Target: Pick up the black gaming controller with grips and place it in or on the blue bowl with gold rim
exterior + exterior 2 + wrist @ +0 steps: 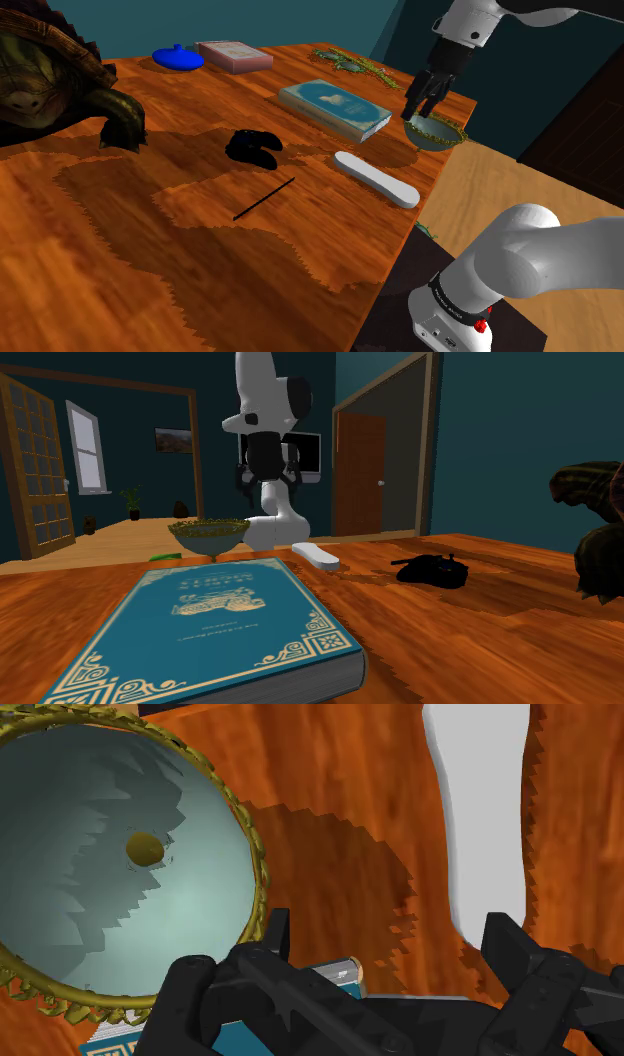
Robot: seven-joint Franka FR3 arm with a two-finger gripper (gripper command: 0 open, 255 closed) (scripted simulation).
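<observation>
The black gaming controller (252, 147) (432, 569) lies on the wooden table (150, 260), well apart from the arm. The bowl (433, 133) (209, 530) (100, 904), pale blue inside with an ornate gold rim, stands near the table's edge at the shoulder view's right. My gripper (420, 105) (268, 492) (390, 939) hangs a little above the bowl's rim, beside the teal book (333, 107) (215, 617). Its fingers stand apart and open with nothing between them.
A white oblong object (375, 179) (485, 824) lies between bowl and controller. A thin black stick (264, 199) lies near the controller. A large turtle figure (60, 80), a blue dish (178, 58), a pink book (233, 55) and a leafy sprig (352, 62) ring the far side.
</observation>
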